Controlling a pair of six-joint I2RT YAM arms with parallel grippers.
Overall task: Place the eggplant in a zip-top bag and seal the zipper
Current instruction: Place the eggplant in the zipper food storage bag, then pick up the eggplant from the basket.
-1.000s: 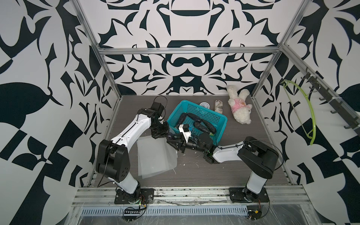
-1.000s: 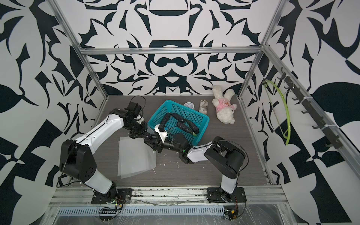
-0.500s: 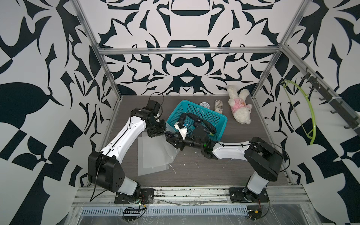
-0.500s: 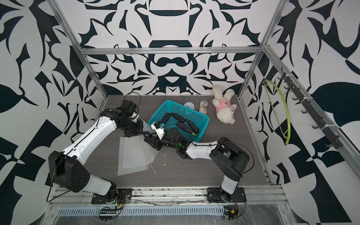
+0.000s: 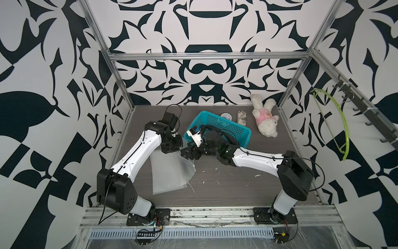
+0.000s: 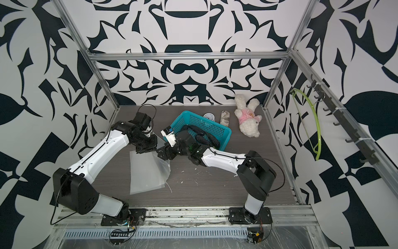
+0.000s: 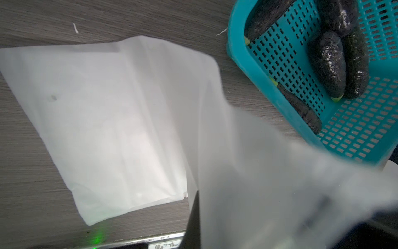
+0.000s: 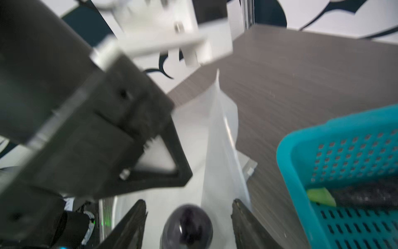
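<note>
Two robot arms meet at the middle of a grey wood-grain table (image 5: 237,183) inside a cell with black-and-white patterned walls. At left, the left gripper (image 5: 172,151) is clamped tight on the upper edge of a clear zip-top bag (image 5: 172,170), holding that end up off the table while the lower end trails on the surface. In the left wrist view, more clear plastic (image 7: 97,118) lies flat on the table beneath it.

Just beside the raised edge, the right gripper (image 8: 189,201) has its jaws spread. A dark purple eggplant (image 8: 187,226) sits between the two fingers (image 8: 137,217) with a gap showing on either side, right at the bag's edge. Whether it is already inside the bag cannot be told. In both top views the right gripper itself hides the eggplant.

Behind the right gripper stands a teal basket (image 5: 226,127) with several more dark eggplants (image 6: 206,138) lying in it. Further right, near the back wall, a white stuffed toy (image 5: 266,120) in a pink top lies on the table. A green hanger (image 5: 342,129) hangs from the rail on the right-hand wall.
</note>
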